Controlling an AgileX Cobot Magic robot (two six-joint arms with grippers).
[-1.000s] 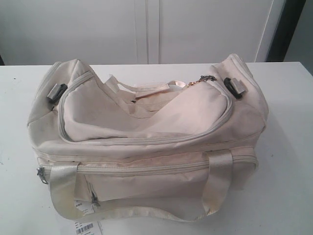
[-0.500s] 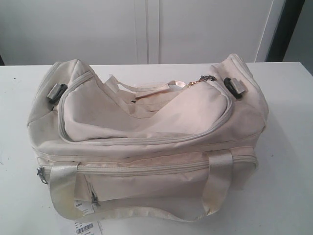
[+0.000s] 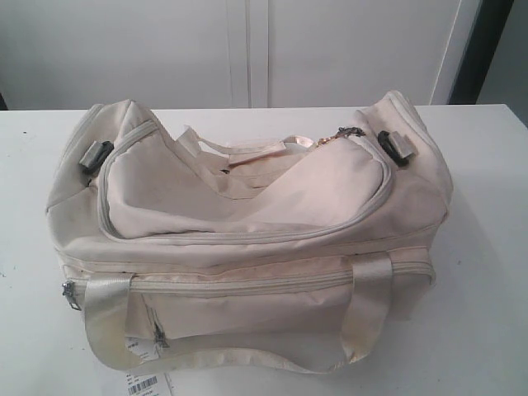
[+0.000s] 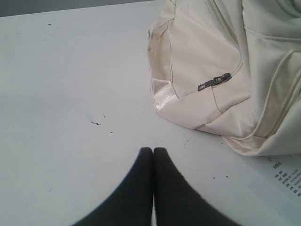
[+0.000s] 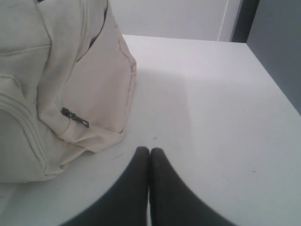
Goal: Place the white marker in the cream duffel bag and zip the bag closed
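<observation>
Ok so the white marker: I can't find it in any view. It's not on the table and not in either of my grippers. My guess is it's inside the cream duffel bag (image 3: pixel 247 206), but I can't confirm that.

The bag sits mid-table on the white table (image 3: pixel 487 247) with its long side facing near. It's soft matte fabric that slumps, so the top panel sags into a dip between the two puffed-up ends. The top zipper runs in a U round that panel and looks shut along the near edge. The gold ring pull (image 3: pixel 337 134) sits at the far right end, which is where I'd expect it on a closed zip, though the far run is hidden behind the sag. A shinier webbing handle (image 3: pixel 107 318) droops over the near face, there are dark buckles (image 3: pixel 95 155) on both ends, and a paper barcode tag (image 3: pixel 142 384) pokes out at the near left.

My left gripper (image 4: pixel 153 151) hangs over bare table off the bag's left end, fingers pressed together with nothing between them. My right gripper (image 5: pixel 149 150) is the same off the right end: tips touching, empty. Both are clear of the fabric, which reads to me like either the job's wrapped up or it hasn't started.
</observation>
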